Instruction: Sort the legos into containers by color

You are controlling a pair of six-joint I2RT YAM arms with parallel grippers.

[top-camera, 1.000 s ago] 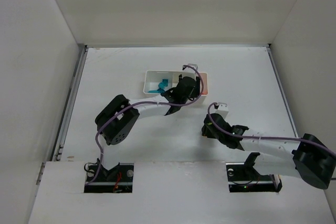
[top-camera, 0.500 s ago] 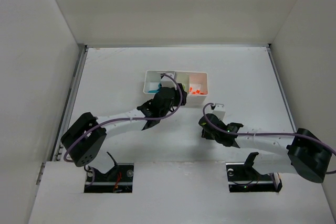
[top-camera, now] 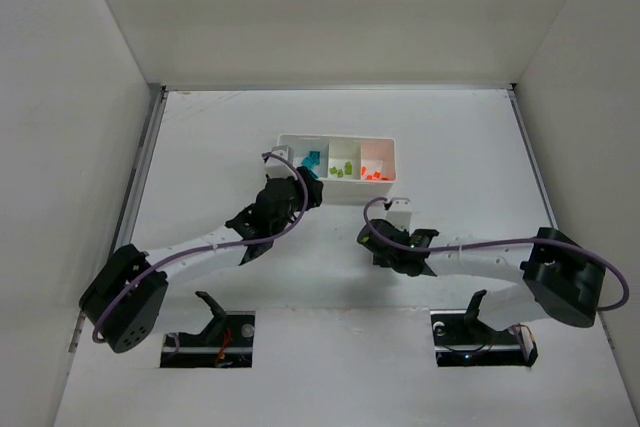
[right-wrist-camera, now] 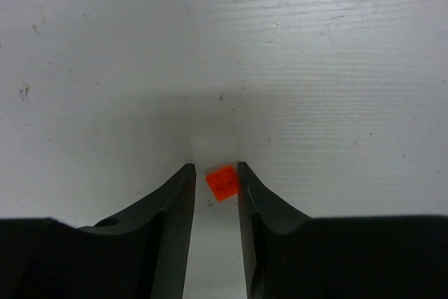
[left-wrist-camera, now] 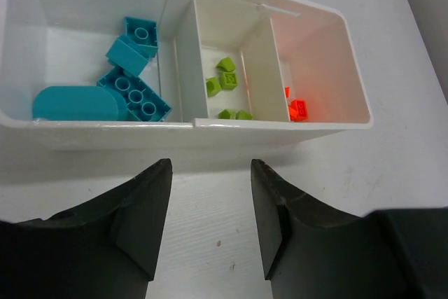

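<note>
The white tray (top-camera: 336, 136) has three compartments. In the left wrist view, the left compartment of the tray (left-wrist-camera: 210, 132) holds teal-blue legos (left-wrist-camera: 134, 94) and a rounded one (left-wrist-camera: 73, 103). The middle holds lime-green legos (left-wrist-camera: 225, 82) and the right holds orange legos (left-wrist-camera: 297, 109). My left gripper (top-camera: 305, 187) is open and empty (left-wrist-camera: 210, 166), just in front of the tray's near wall. My right gripper (top-camera: 372, 240) is low over the table. Its jaws (right-wrist-camera: 215, 167) stand narrowly apart around one tiny orange lego (right-wrist-camera: 221, 182). The lego touches the right finger, with a gap to the left finger.
White walls enclose the table on the left, back and right. A metal rail (top-camera: 135, 197) runs along the table's left edge. Both arm bases sit at the near edge. Purple cables loop over both arms.
My left arm has pulled back from over the tray toward the near left, uncovering all three compartments. My right gripper has shifted a little left and forward.
</note>
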